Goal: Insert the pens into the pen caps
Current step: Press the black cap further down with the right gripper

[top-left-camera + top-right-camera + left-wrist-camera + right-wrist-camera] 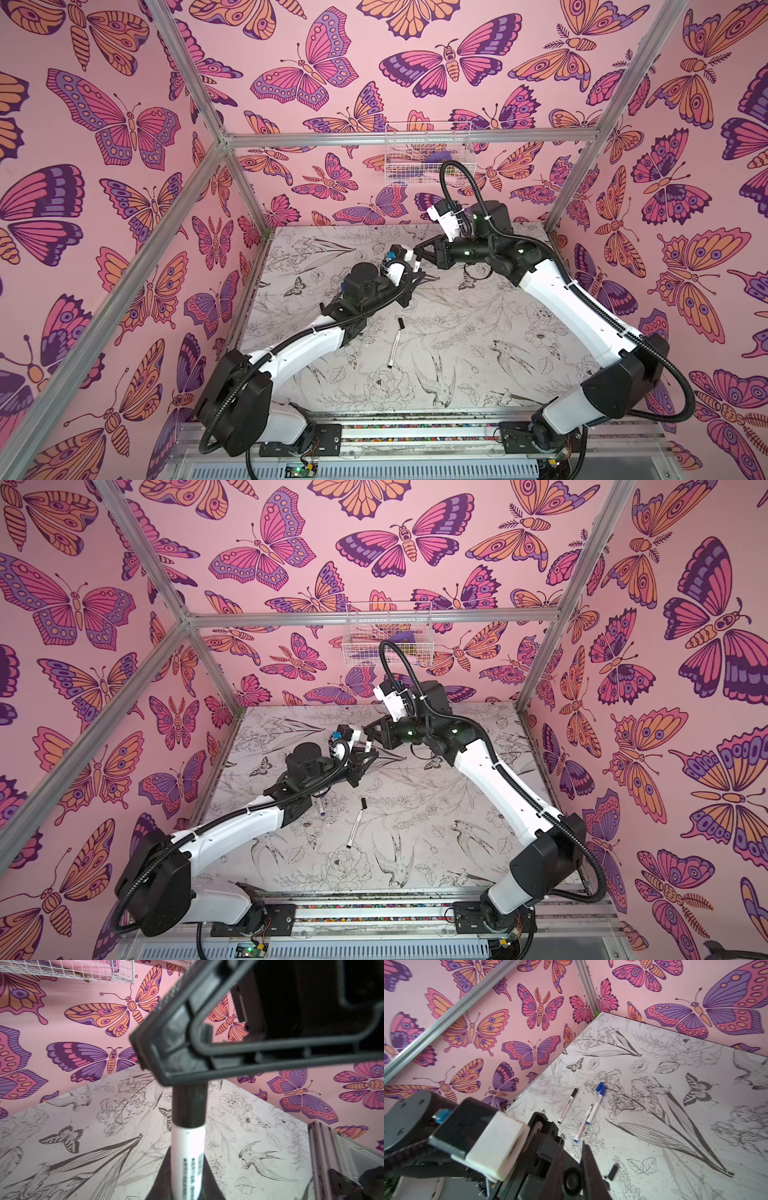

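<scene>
My left gripper (pixel 187 1176) is shut on a white-barrelled pen (pixel 188 1151) and holds it above the table's middle in both top views (pixel 414 266) (pixel 368 744). A black pen cap (pixel 189 1105) covers the pen's far end, its rim meeting the white barrel. My right gripper (pixel 176 1053) is shut on that cap, seen end-on as a dark round between its fingers (pixel 572 1180). Another pen (pixel 397 349) (pixel 356 827) lies on the table with a loose black cap (pixel 401 322) (pixel 364 802) just beyond its tip.
In the right wrist view a black-capped pen (pixel 568 1105), a blue-capped pen (pixel 593 1109) and one more pen (pixel 586 1118) lie together on the table, under my left arm. A white wire basket (pixel 428 153) hangs on the back wall. Aluminium posts frame the pink walls.
</scene>
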Controlling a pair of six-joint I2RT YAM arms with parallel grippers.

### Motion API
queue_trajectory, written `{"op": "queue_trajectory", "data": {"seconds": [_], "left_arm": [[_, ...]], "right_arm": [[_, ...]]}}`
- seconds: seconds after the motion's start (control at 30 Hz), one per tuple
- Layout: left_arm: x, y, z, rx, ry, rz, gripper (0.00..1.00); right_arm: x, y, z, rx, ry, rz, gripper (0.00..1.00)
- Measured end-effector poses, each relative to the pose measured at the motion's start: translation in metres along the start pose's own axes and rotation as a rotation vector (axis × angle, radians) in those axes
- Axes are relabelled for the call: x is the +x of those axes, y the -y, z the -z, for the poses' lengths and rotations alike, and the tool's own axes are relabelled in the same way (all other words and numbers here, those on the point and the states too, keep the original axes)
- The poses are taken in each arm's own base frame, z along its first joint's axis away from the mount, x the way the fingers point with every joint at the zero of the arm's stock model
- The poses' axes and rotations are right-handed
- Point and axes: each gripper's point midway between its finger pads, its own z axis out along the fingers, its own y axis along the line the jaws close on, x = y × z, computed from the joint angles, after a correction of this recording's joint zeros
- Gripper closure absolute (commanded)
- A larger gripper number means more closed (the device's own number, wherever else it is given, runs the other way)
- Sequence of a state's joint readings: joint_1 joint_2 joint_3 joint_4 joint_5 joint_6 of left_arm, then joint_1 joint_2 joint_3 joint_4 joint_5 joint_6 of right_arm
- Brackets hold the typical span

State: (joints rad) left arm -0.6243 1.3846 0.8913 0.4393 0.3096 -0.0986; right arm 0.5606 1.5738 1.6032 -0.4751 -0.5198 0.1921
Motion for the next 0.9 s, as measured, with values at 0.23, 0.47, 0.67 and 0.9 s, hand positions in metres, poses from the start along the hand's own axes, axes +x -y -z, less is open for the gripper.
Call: {"op": "queue_trajectory", "data": {"seconds": [0.23,0.47,0.67,0.9], "left_arm": [[0.013,-0.011,-0.005,-0.037,-0.044,-0.014,1.00],[0.018,-0.006,-0.015,-0.014,-0.057,0.022,1.00],[0.015,-0.020,-0.044,-0.029,-0.065,0.083,1.00],[0.006,-0.025,-0.064,-0.012,-0.056,0.095,1.00]], "right_arm": [[0.008,0.017,-0.010,0.041,-0.024,-0.027,1.00],[0.015,0.032,-0.006,-0.073,-0.022,-0.160,1.00],[0.007,0.054,-0.017,0.035,-0.011,-0.093,1.00],[-0.002,0.062,-0.017,0.096,0.020,-0.021,1.00]]}}
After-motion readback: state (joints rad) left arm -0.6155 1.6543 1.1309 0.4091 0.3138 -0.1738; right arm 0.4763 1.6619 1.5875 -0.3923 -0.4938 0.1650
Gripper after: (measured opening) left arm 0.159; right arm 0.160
